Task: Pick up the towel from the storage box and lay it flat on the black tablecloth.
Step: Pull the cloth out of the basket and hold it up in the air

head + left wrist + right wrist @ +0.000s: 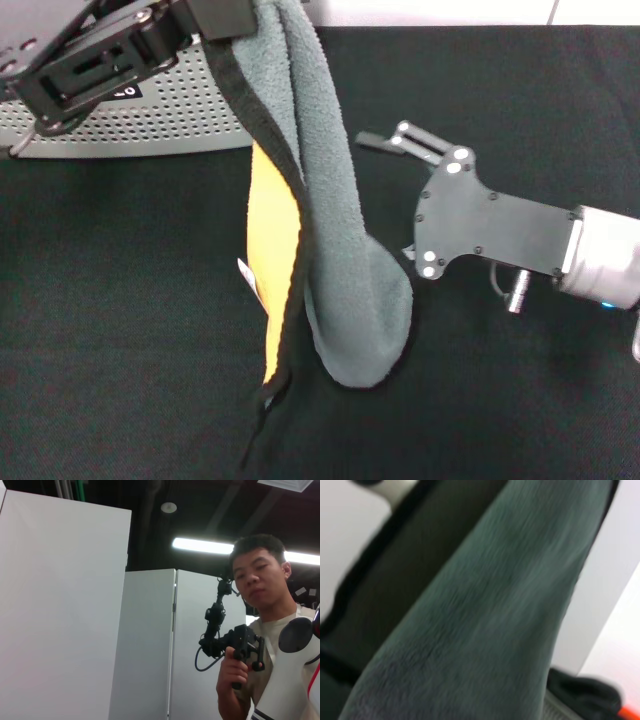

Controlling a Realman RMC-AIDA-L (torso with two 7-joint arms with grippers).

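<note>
Step in hand: transfer. Towel (335, 230) out of box (150, 115), hanging folded from left gripper (225, 15), which grips top edge; orange reverse showing, lower end near tablecloth (120, 330). Right gripper (375, 140) just beside towel, fingers parted, empty. Next move likely: right gripper takes free edge, both spread towel flat, lower it.

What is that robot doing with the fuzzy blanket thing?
The robot's left gripper is holding a grey-green towel up in the air by its top, so it hangs down in folds and you can see its orange back. The towel is out of the storage box, which sits behind on the left. The right gripper is open beside the hanging towel, not touching it. The towel is not yet spread flat on the black tablecloth.
</note>
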